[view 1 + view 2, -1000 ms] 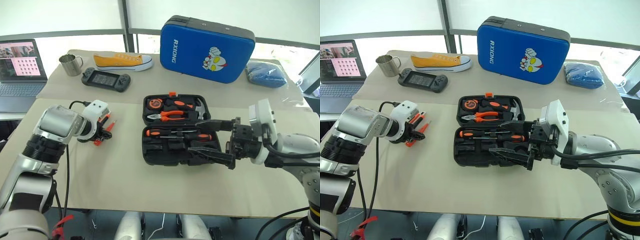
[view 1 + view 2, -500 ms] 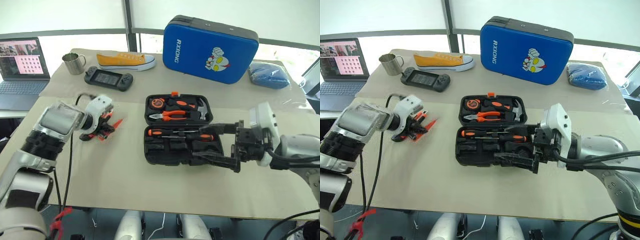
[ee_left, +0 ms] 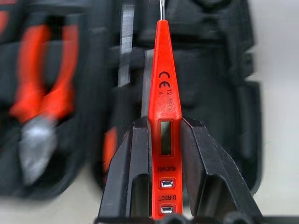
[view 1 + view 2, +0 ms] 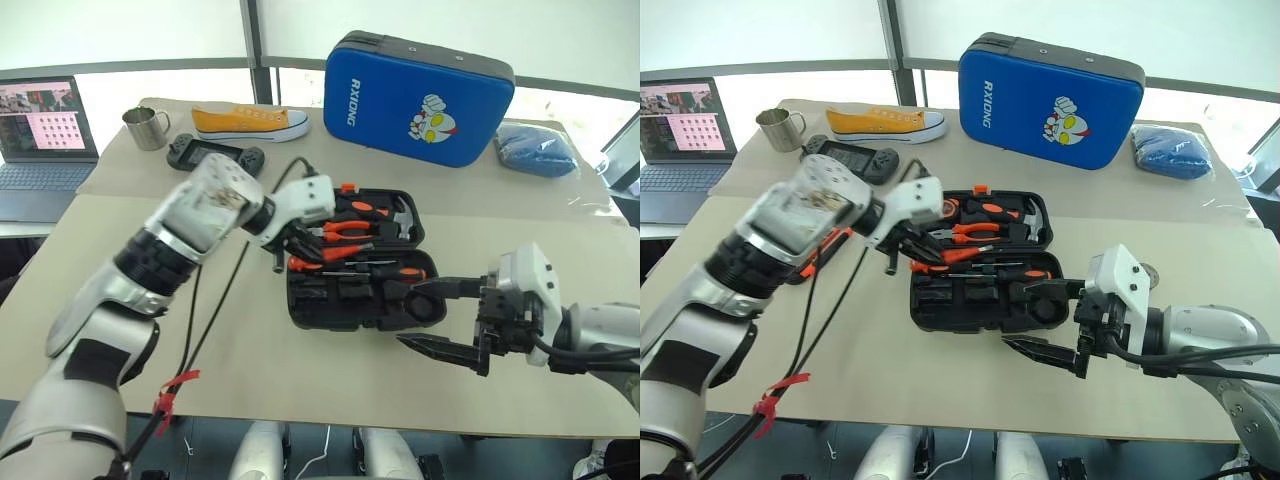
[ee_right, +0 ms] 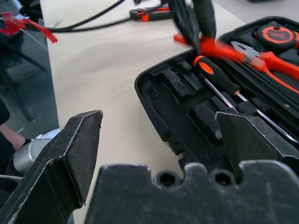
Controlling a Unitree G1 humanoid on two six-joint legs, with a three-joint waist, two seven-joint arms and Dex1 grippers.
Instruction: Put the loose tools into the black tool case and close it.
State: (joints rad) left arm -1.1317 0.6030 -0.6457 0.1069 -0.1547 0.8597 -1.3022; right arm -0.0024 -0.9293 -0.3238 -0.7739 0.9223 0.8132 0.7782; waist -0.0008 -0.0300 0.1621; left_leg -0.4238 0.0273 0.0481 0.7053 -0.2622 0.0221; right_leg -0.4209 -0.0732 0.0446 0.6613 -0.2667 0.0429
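The left hand (image 3: pixel 161 140) is clenched on the small orange voltage tester (image 3: pixel 163 93), holding it above the open black case (image 4: pixel 360 300), near the case's 10 o'clock corner. The tool looks light, stiff and smooth, so I think it can slip or turn between the fingers; a hold at the middle of the flat body seems best. The right hand (image 4: pixel 432 318) waits with its fingers spread wide, holding nothing, just at 4 o'clock from the case. One more tool (image 4: pixel 815 255) lies on the surface at 9 o'clock.
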